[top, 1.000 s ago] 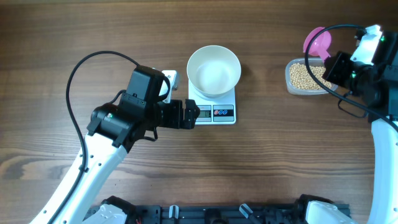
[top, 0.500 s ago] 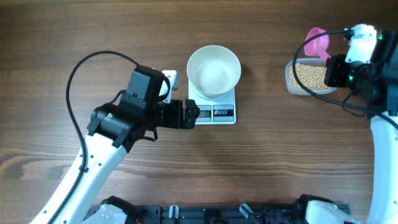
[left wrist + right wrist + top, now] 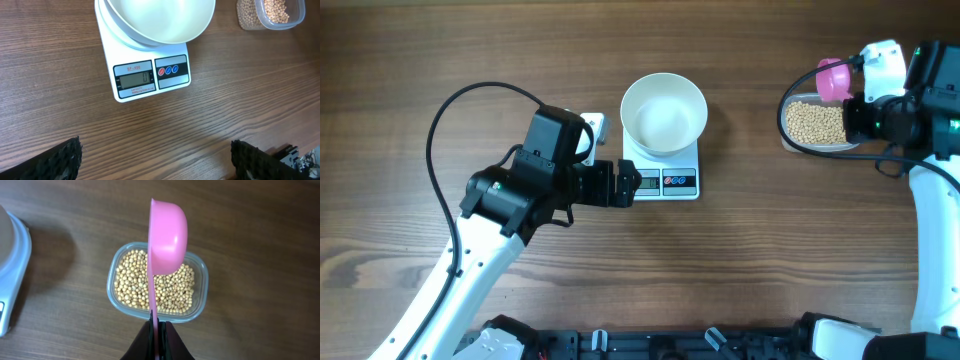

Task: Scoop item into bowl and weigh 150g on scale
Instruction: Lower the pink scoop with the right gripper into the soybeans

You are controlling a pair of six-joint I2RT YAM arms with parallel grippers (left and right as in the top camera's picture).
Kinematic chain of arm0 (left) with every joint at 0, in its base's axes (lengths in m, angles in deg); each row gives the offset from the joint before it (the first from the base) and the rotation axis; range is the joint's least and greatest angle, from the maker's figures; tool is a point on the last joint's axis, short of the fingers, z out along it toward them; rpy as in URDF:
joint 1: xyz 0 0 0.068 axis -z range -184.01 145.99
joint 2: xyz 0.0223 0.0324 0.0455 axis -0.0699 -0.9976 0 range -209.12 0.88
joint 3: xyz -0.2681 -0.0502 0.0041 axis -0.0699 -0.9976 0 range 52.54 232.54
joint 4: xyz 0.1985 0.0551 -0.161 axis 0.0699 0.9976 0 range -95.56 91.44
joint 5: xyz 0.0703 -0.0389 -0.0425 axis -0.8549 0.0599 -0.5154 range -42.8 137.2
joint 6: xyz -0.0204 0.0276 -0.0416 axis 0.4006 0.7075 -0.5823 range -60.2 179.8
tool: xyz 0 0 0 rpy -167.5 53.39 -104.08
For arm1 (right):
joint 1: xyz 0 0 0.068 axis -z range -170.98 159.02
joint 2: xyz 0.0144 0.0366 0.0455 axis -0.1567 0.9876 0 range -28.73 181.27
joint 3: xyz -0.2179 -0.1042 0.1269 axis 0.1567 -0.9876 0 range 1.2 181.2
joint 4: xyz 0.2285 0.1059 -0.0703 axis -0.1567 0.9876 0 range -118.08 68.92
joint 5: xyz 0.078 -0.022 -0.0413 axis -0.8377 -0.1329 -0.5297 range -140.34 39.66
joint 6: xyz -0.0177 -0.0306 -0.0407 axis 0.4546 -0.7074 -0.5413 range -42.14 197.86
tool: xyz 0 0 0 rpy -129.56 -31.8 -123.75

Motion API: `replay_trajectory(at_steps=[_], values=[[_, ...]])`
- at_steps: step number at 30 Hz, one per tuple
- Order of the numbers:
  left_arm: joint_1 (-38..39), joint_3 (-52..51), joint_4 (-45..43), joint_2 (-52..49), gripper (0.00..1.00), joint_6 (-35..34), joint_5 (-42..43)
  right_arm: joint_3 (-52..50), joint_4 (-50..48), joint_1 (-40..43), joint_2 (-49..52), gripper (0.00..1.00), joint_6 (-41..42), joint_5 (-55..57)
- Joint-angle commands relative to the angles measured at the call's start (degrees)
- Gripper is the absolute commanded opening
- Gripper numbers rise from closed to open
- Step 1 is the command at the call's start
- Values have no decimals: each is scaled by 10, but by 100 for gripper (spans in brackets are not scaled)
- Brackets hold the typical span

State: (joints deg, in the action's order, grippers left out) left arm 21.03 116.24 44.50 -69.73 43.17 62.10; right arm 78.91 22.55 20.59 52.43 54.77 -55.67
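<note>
Swinging back over the clear rectangular plastic container [image 3: 112,287], our right gripper [image 3: 157,332] is staying clamped on the handle of the pink plastic scoop [image 3: 167,235], now turned on edge above the small tan beans [image 3: 172,292]. Our left gripper [image 3: 157,162], fingers wide apart, is keeping its place before the white square scale [image 3: 665,181]. We are judging that the scoop should roll level, dip deep and lift slowly toward the empty white round bowl [image 3: 664,112] sitting on that scale.

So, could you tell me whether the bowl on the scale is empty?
Empty: the bowl shows only a bare white inside in the overhead and left wrist views; the beans lie in the clear container.
</note>
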Motion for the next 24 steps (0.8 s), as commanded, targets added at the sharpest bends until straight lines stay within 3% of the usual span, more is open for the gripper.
replay_trajectory(at_steps=[1, 24], values=[[3, -2, -2, -2, 100, 12, 5, -18, 16, 3, 18, 4, -20, 13], [3, -2, -2, -2, 100, 12, 5, -20, 50, 15, 38, 4, 48, -7]])
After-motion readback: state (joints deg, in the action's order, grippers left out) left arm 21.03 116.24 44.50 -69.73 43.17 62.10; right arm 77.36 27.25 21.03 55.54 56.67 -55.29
